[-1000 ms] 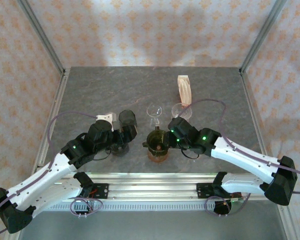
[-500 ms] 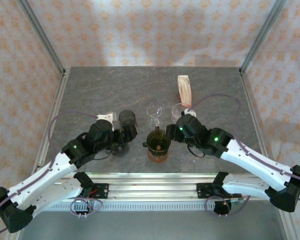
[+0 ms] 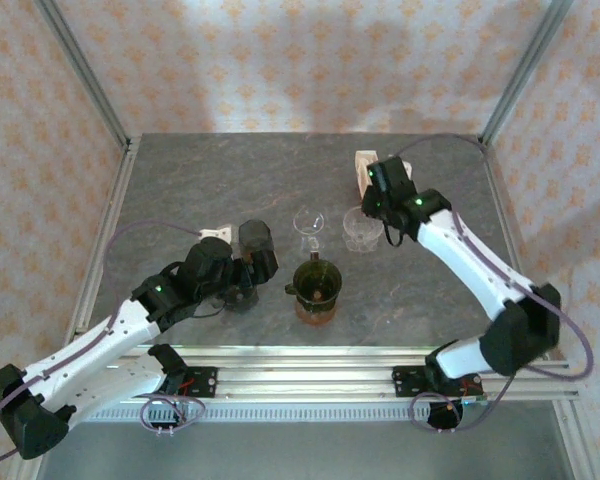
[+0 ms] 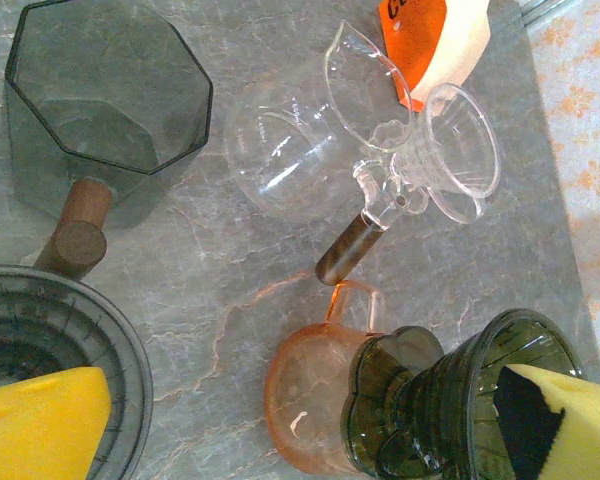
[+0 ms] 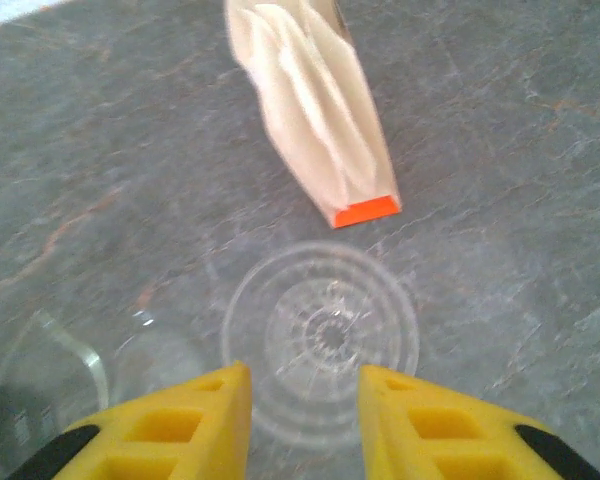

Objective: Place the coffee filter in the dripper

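two grippers, and only one is well placed. the left gripper [image 3: 238, 268] hangs spread wide and empty beside the green dripper [image 3: 317, 283]. further right, the filters [image 5: 315, 110] lie flat just beyond the right gripper [image 5: 305, 415], with their long axis running away from it and the orange end nearest. its fingers stand narrowly apart, pinching nothing, above a clear dripper [image 5: 320, 330]. the right side is plainly nearer to the filters.
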### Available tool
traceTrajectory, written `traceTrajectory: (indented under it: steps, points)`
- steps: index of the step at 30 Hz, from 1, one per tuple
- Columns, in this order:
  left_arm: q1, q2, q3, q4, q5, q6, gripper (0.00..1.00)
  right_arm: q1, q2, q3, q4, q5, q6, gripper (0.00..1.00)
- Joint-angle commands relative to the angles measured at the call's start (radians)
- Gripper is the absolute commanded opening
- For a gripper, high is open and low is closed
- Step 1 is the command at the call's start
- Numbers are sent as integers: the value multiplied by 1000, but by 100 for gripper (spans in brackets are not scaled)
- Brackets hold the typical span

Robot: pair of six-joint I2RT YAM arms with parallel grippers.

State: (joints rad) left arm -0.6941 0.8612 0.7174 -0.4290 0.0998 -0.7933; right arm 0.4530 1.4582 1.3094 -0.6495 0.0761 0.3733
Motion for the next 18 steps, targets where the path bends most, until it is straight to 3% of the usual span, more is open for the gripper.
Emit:
traceTrajectory:
  steps: [1, 6, 18]
  points:
    - [-6, -1, 32, 32, 8, 34, 99, -61, 127, 129, 6, 11, -91, 28]
    - [-7, -7, 37, 49, 16, 55, 99, -130, 311, 273, 27, -42, -114, 26]
    - [-6, 0, 10, 122, -3, 82, 99, -141, 620, 628, -76, -4, -179, 22]
